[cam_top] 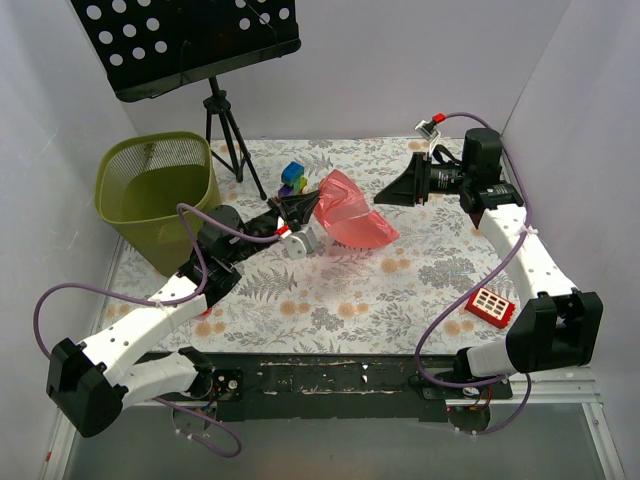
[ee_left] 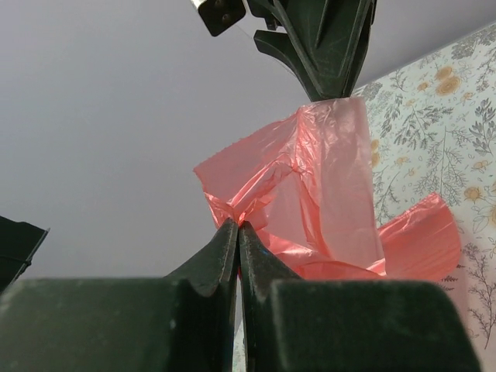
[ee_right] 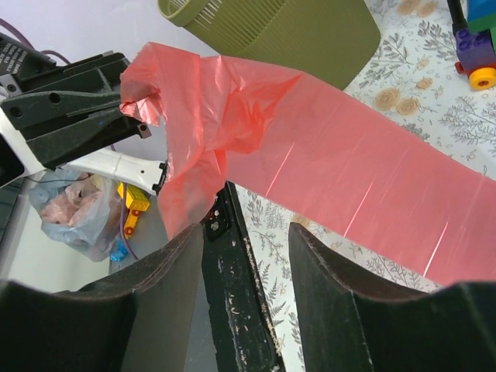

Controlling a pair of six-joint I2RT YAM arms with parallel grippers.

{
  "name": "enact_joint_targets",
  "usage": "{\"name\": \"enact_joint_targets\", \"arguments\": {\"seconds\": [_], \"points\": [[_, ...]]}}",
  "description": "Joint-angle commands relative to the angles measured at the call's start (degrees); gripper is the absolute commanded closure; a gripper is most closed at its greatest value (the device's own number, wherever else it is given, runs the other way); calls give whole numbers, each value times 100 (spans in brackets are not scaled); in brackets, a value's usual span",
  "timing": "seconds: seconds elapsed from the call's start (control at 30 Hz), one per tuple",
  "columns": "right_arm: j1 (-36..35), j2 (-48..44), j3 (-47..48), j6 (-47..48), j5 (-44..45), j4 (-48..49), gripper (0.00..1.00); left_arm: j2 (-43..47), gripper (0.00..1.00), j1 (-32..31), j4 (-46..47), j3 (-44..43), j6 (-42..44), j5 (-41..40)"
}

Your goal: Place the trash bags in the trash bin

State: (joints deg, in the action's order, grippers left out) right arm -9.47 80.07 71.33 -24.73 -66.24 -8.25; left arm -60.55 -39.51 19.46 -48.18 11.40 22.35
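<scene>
The trash bag is a crinkled, translucent red-pink film, partly unfolded and held up over the middle of the floral table. My left gripper is shut on a bunched corner of it; the left wrist view shows the jaws pinching the film. My right gripper is open just right of the bag. In the right wrist view its fingers stand apart, with the bag stretched just beyond the tips. The olive-green mesh trash bin stands upright at the far left and also shows in the right wrist view.
A black perforated music stand on a tripod stands behind the bin. Coloured toy blocks lie just behind the bag. A red block with white squares lies at the front right. White walls enclose the table.
</scene>
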Motion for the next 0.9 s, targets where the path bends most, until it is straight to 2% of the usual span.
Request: {"name": "enact_joint_targets", "arguments": {"seconds": [0.0,0.47,0.87], "points": [[-72,-212,-49,-418,-355,719,43,123,100,-22,189,55,196,103],[-336,-167,39,-190,-372,667,43,61,100,-22,242,20,143,103],[-274,-220,21,-155,-522,693,43,53,100,-22,251,28,126,85]]}}
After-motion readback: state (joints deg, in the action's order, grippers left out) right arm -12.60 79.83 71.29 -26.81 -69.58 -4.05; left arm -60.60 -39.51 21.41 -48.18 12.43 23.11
